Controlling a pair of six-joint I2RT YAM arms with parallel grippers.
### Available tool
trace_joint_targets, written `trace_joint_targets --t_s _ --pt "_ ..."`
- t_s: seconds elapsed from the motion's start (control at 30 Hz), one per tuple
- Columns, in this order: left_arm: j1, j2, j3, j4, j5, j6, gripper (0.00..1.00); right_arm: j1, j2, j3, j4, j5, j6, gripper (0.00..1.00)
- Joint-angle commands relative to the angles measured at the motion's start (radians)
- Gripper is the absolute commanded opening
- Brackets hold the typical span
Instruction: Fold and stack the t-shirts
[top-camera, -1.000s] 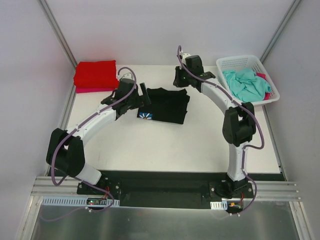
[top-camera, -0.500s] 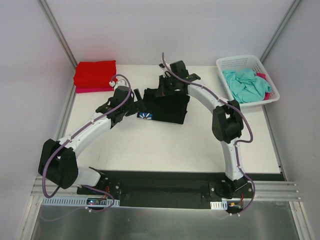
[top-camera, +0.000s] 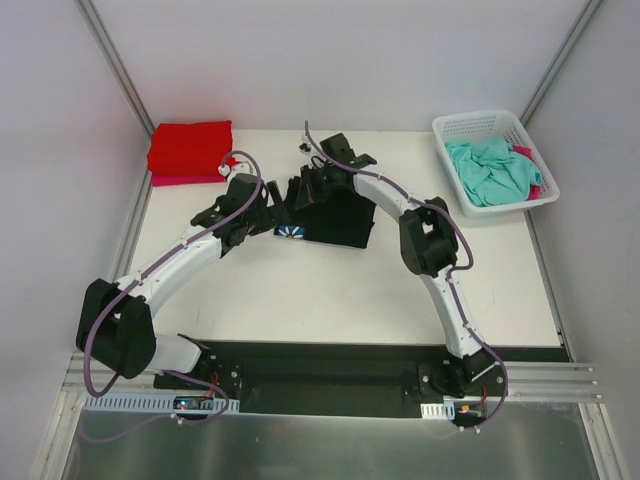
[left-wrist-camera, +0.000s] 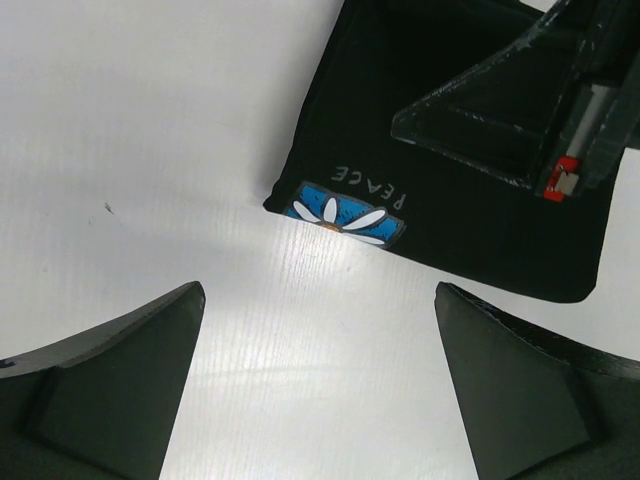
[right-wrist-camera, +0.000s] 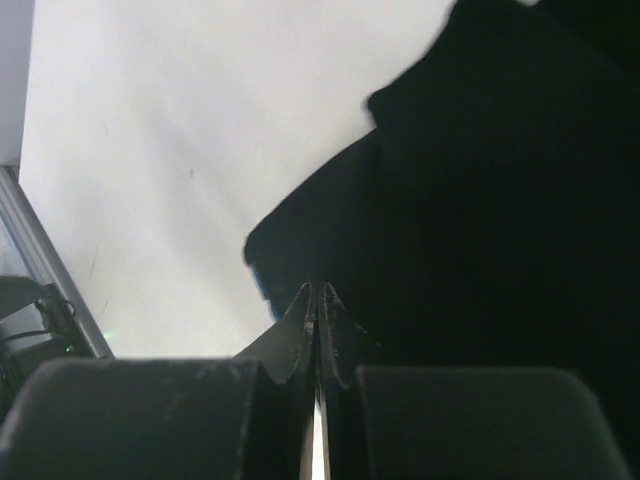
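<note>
The black t-shirt (left-wrist-camera: 470, 190) bears "PEACE" above its daisy print (left-wrist-camera: 345, 213); the word appears upside down.

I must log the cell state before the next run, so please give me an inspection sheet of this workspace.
Surface: white table, plain.
Job's things: black tee folded at centre; red tee folded far left on a pink one; teal tee crumpled in the white mesh basket, far right.
Clutter: nothing seen besides that basket.
Grippers: left gripper open above the table beside the daisy corner; right gripper shut over the black tee.
Cables: purple cables run along both arms.
Surroundings: white walls with metal posts.
</note>
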Motion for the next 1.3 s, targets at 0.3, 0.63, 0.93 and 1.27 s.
trace_joint_targets --t_s 0.3,0.63,0.93,1.27 --pt "0.005 -0.071 0.011 -0.072 -0.021 -0.004 0.99 -0.2 0.073 0.169 0.183 0.145 0.052 0.01" --pt "0.005 -0.105 -0.006 -0.106 -0.021 -0.004 0.99 -0.31 0.048 0.16 0.248 0.112 0.095 0.01" --pt "0.018 0.07 0.141 -0.031 0.104 0.115 0.99 -0.298 -0.322 -0.312 0.202 0.041 0.119 0.01" --pt "0.028 0.357 0.442 0.006 0.259 0.158 0.98 -0.297 -0.43 -0.405 0.047 0.032 -0.005 0.01"
